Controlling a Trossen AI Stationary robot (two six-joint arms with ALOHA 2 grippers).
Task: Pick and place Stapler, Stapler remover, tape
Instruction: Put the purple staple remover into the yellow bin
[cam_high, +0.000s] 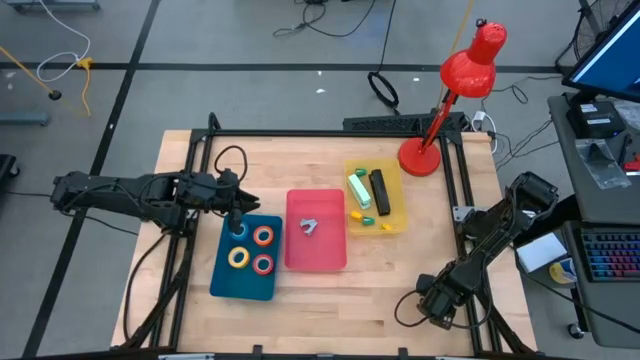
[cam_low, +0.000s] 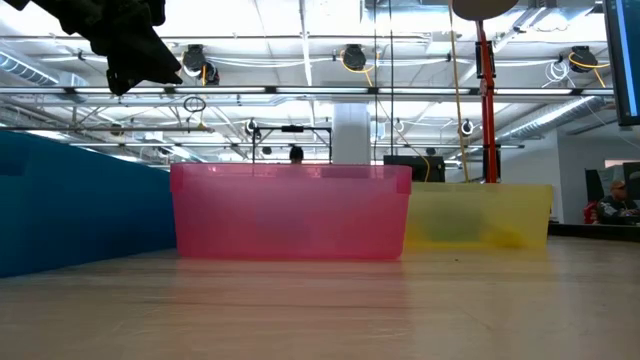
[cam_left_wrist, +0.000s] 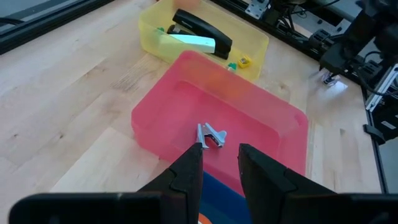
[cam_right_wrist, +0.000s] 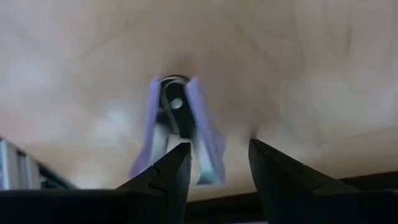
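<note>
while my right arm crouches at the near right corner of the wooden table (cam_high: 350, 300), my right gripper (cam_high: 437, 305) points down at the boards, its two fingers parted and grasping nothing. just past those fingers, in the right wrist view, lies a blurred lilac-and-dark object (cam_right_wrist: 177, 124); i cannot tell what it is.

farther in and to the left sits the blue tray (cam_high: 222, 285), holding all four rolls of tape: yellow (cam_high: 239, 257) and red (cam_high: 263, 264) on the nearer side, blue (cam_high: 238, 232) and orange (cam_high: 263, 235) behind them. my left gripper (cam_left_wrist: 221, 149) hangs above the far end of this tray, over the blue roll. its jaws are released, a narrow gap between them and nothing inside.

just beside the blue tray, toward the middle of the table, stands the pink tray (cam_high: 330, 255). the stapler remover (cam_high: 309, 227), small and silvery, lies alone on its floor.

beyond it and to the right, the yellow tray (cam_high: 396, 222) holds the green stapler (cam_high: 358, 190) and the black stapler (cam_high: 379, 190) side by side, with a few small bits i cannot make out near them.

at the far right corner stands a red desk lamp (cam_high: 420, 157), its shade leaning out past the table's edge. in the room beyond, the low view shows a person (cam_low: 620, 200) seated at the right.
</note>
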